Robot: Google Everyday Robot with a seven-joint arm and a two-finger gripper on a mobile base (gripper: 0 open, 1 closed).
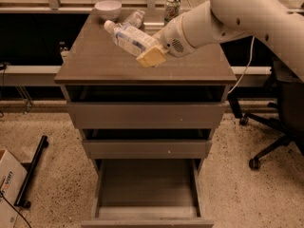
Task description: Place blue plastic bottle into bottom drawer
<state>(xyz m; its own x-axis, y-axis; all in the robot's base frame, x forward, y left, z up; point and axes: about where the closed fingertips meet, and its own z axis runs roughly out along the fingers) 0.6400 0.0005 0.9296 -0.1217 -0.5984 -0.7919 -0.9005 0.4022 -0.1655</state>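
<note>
My gripper [151,50] is shut on the blue plastic bottle [127,36] and holds it above the cabinet top, over its middle. The bottle is clear with a white cap and a pale blue-white label. It lies tilted, cap up and to the left. One tan finger pad [152,57] shows under the bottle's base end. The white arm reaches in from the upper right. The bottom drawer [147,182] stands pulled out at the foot of the cabinet, with a bare grey floor.
A slimmer clear crinkled bottle [135,18], a white bowl [108,7] and a green-labelled can [172,7] stand at the back of the cabinet top [95,61]. An office chair [280,113] is at the right. A cardboard box [8,184] and a black bar [32,172] lie left on the floor.
</note>
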